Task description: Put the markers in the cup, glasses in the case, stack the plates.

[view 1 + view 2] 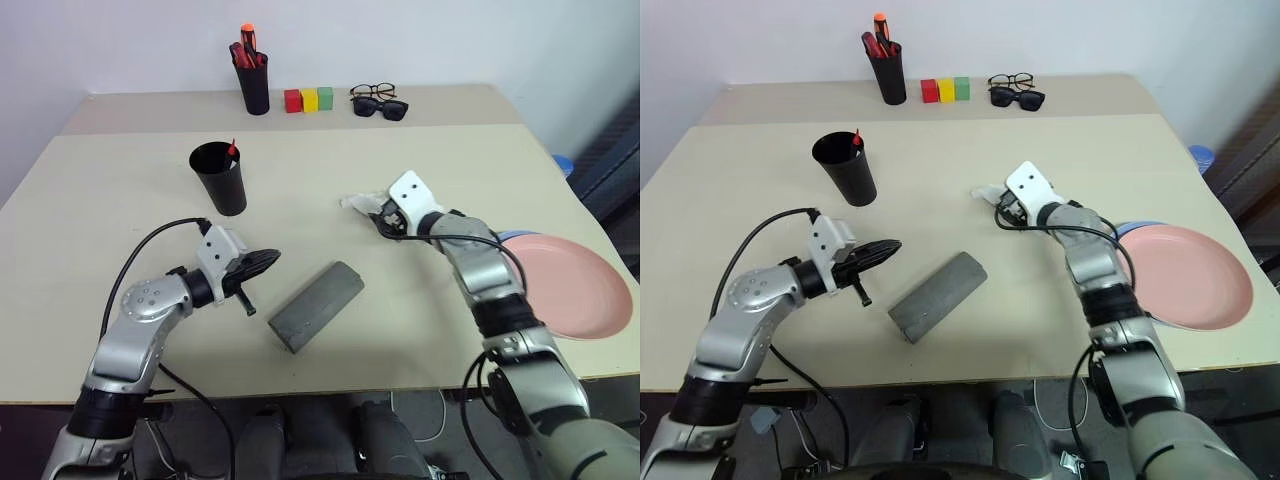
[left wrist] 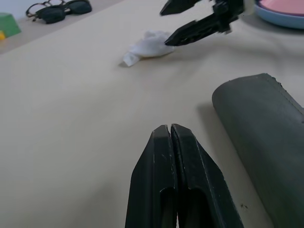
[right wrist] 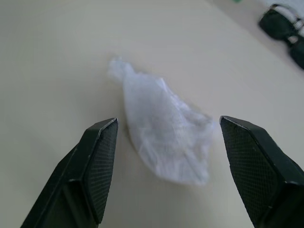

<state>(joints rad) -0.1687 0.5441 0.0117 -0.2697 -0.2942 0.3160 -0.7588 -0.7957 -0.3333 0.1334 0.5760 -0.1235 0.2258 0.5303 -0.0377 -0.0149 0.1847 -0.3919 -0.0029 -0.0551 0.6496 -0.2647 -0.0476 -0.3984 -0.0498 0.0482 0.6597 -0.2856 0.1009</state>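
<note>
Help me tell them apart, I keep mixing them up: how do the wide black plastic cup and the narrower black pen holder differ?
The wide black plastic cup stands mid-table, ahead of the left arm; the narrower black pen holder stands at the far edge beside the coloured blocks. The cup shows one red tip above its rim; the holder carries a bunch of orange-red pens. Both are black, upright and open-topped.

Bare table (image 1: 420,300) between case (image 1: 315,305) and plates (image 1: 565,285).

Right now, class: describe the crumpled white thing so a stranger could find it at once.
Start at the beige table. Near its middle, between the right gripper's open fingers, lies the crumpled white wad. It is the table's one soft, shapeless item.
</note>
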